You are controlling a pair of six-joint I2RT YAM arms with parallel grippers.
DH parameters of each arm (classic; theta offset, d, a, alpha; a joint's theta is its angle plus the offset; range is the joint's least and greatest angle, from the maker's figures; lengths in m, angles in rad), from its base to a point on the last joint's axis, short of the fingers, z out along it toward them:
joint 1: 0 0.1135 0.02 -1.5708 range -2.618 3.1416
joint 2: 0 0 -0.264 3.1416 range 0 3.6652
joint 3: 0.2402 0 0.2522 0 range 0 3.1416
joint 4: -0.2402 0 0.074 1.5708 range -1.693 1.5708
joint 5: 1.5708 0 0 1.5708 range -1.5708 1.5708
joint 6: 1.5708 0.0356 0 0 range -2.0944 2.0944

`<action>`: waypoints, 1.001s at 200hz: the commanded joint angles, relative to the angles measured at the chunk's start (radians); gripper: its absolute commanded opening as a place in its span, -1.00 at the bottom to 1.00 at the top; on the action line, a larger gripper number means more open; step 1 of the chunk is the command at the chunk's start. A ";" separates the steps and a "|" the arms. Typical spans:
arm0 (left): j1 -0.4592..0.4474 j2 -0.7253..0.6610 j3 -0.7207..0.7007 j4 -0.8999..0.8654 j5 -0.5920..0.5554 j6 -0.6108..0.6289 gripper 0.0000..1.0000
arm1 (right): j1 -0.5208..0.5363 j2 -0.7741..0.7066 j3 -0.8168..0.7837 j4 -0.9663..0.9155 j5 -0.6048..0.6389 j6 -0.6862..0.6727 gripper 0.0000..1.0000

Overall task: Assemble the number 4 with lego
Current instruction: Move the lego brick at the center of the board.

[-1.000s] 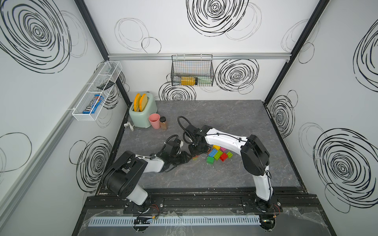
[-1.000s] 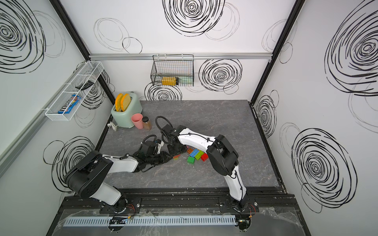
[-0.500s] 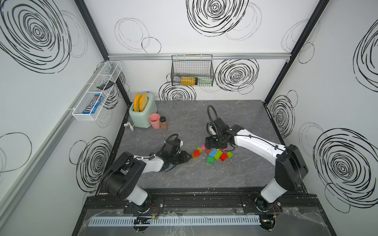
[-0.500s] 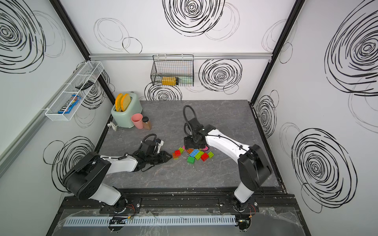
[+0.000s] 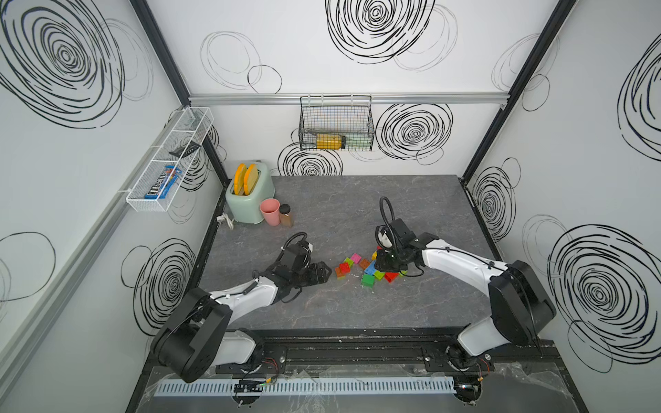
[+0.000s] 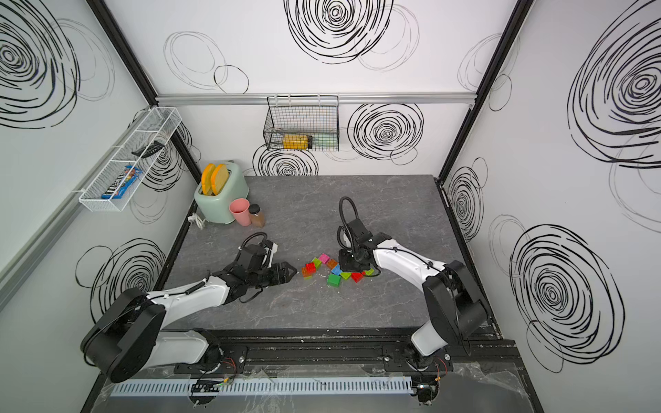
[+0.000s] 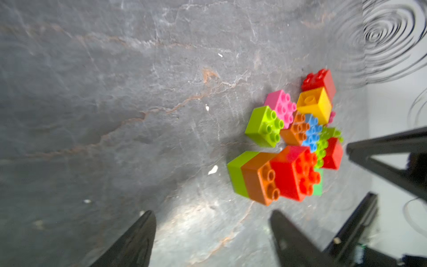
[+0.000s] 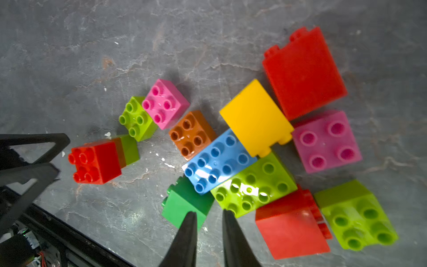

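Left gripper (image 7: 211,215) gapes empty just beside the lego (image 7: 293,171); right gripper (image 8: 209,215) hangs over the lego, jaws narrowly parted, seemingly empty.

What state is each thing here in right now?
Left hand: open, empty.
Right hand: fingers narrowly apart, empty.
Red-orange-lime stack: joined, standing upright.
Other bricks: clustered, some tipped over.
Toaster: two slices sticking up.
Pink cup: upright.
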 commanded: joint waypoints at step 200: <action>-0.076 0.105 0.305 -0.068 -0.192 0.279 0.92 | 0.006 0.400 0.265 0.306 -0.058 -0.135 -0.67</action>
